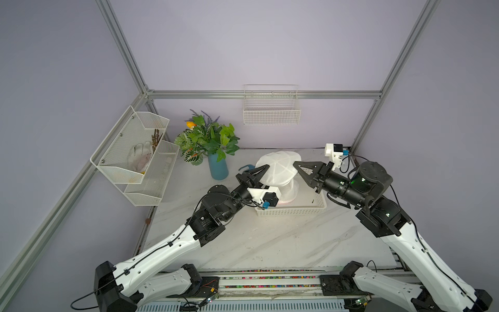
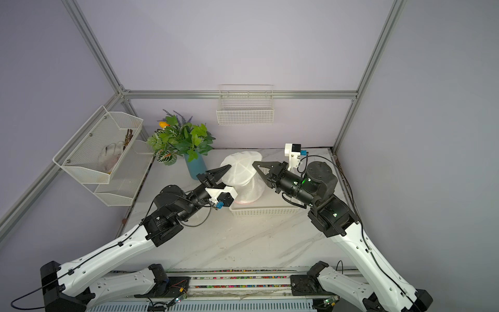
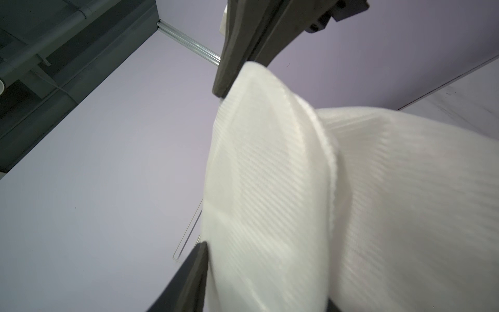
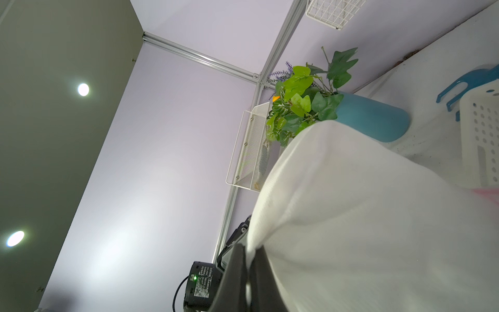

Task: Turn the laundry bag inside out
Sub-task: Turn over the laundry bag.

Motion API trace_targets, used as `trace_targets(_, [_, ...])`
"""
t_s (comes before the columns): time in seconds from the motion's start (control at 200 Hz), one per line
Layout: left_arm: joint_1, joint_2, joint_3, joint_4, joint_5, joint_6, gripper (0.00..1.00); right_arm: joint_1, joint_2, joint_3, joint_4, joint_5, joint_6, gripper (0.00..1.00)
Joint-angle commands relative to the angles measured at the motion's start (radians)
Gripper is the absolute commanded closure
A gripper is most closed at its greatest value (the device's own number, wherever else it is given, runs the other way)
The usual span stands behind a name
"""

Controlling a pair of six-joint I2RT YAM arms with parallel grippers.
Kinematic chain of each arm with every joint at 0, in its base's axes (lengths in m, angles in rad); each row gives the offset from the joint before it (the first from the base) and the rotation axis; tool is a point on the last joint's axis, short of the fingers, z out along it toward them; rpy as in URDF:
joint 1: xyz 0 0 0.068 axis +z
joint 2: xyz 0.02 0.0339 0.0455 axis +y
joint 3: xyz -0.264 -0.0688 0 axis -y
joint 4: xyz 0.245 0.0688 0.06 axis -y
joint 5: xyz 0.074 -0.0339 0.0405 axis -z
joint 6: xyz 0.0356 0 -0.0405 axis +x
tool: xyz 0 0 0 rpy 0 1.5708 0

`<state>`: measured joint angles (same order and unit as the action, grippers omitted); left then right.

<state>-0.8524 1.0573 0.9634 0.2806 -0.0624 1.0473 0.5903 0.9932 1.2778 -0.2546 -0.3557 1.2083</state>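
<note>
Bag (image 1: 278, 168) is hanging over the basket (image 1: 297, 211) by the counter's back edge as we are seemingly taking hold mid-turn: right gripper (image 1: 295, 164) pinching it tight, left gripper (image 1: 266, 168) half open astride a fold, likely needing to clamp before peeling downward.

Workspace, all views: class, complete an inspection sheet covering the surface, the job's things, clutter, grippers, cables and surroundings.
Surface: white marble table, faint marks.
Job's things: white mesh laundry bag held above a white perforated basket.
Clutter: plant in a blue vase; blue plastic piece beside the basket.
Grippers: right gripper shut on the bag's edge; left gripper jaws apart astride a fold, grip unclear.
Cables: black cable clipped along the left arm; another on the right arm.
Surroundings: lilac walls, aluminium frame, mesh wall rack, wire wall basket.
</note>
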Motion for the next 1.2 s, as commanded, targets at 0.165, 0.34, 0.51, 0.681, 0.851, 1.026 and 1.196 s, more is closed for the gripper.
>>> trace_targets(0.165, [-0.001,0.012,0.056,0.075,-0.016,0.001,0.88,0.004,0.008,0.004,-0.056,-0.057,-0.002,1.0])
trace_targets(0.34, [-0.002,0.005,0.035,0.087,-0.01,-0.077,1.0,-0.001,-0.012,0.016,-0.066,-0.022,-0.07,0.76])
trace_targets(0.51, [0.012,-0.008,-0.006,0.186,-0.031,-0.237,1.0,-0.014,-0.044,0.077,-0.185,0.051,-0.314,0.52])
trace_targets(0.681, [0.071,-0.038,-0.008,0.191,0.072,-0.451,1.0,-0.018,-0.179,-0.002,-0.239,0.186,-0.737,0.41])
trace_targets(0.851, [0.156,-0.061,-0.015,0.182,0.261,-0.742,1.0,-0.018,-0.289,-0.148,-0.233,0.282,-1.019,0.36])
trace_targets(1.026, [0.21,-0.059,-0.06,0.256,0.472,-1.003,1.0,-0.017,-0.314,-0.223,-0.176,0.164,-1.228,0.36])
trace_targets(1.196, [0.216,-0.01,-0.107,0.433,0.581,-1.218,1.0,-0.017,-0.323,-0.267,-0.081,-0.036,-1.373,0.37])
